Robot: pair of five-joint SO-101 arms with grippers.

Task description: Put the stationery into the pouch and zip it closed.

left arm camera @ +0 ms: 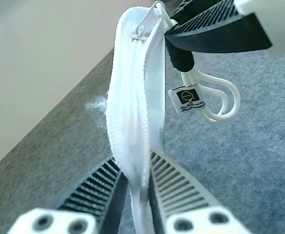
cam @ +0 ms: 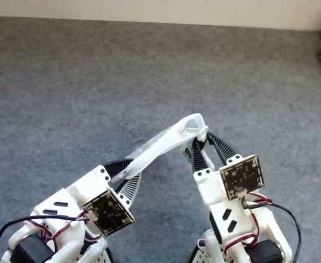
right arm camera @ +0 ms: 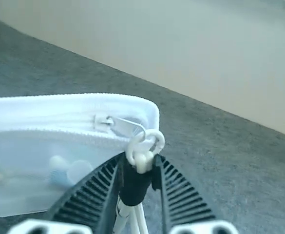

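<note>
The pouch point(cam: 160, 147), white with a translucent wall, is held up off the grey counter point(cam: 67, 82) and is stretched between the two arms, so that it hangs clear of the surface along its whole length. One end of it is clamped by the left pincer point(cam: 124, 175), whose ribbed black fingers point(left arm camera: 174, 183) are pressed narrowly against both faces of the fabric, with the zip edge running away from them. At the far end the right pincer point(cam: 204, 143) is closed on a black toggle point(right arm camera: 135, 183), which is fixed to a white cord loop point(left arm camera: 220, 100) at the pouch's corner; a small white label point(left arm camera: 187, 100) is seen hanging beside that cord. The zip slider point(right arm camera: 103, 122) is found close to the end that is held by the right pincer, and its metal pull is linked to a white ring point(right arm camera: 144, 144) that lies just above the toggle. In the left wrist view the zip teeth are seen joined along the stretch from the left pincer up to the slider; whether the last short bit past the slider is closed cannot be told. Through the pouch's wall some pale, blurred shapes of stationery point(right arm camera: 64, 173) are made out inside, low in the pouch, though their kind cannot be told. A pale wall point(cam: 149, 8) is seen along the far edge of the counter
</note>
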